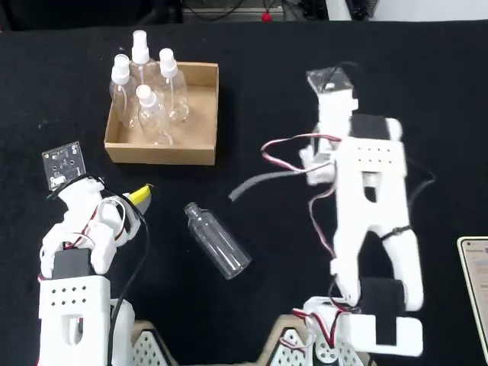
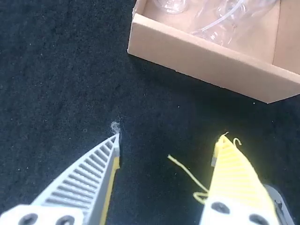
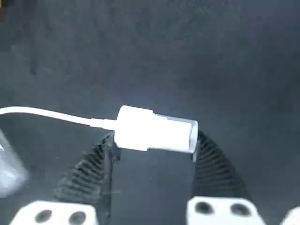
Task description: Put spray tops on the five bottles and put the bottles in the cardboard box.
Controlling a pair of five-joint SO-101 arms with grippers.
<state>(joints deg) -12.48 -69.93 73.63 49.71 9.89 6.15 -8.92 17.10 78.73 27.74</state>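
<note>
**Last spray top pinched in right hand, one bottle uncapped on counter**

Pinched crosswise between the fingertips of the right hand [image 3: 154, 140]: a white spray top [image 3: 154, 129], lying sideways, with its thin dip tube [image 3: 47, 115] trailing out to one side. Held above the black counter [image 1: 252, 91], near the middle of it, with the tube pointing toward the left arm's side.

Lying on its side just beyond the tube's end, toward the near edge: a clear open bottle [image 1: 217, 240], neck aimed toward the far left, touched by neither hand.

Farther back on the left: the cardboard box [image 1: 164, 149], open at the top. Standing inside it, bunched toward its left side: four capped bottles [image 1: 152, 114], each clear with a white sprayer on top. Bare cardboard floor on the box's right side.

Near the box's front wall, hovering low over bare cloth: the left hand [image 2: 168, 140], spread wide and gripping nothing. One grey ribbed finger, one yellow finger, a loose yellow thread hanging off the latter.

At the far right edge of the counter: part of a pale card [image 1: 474, 274].
</note>
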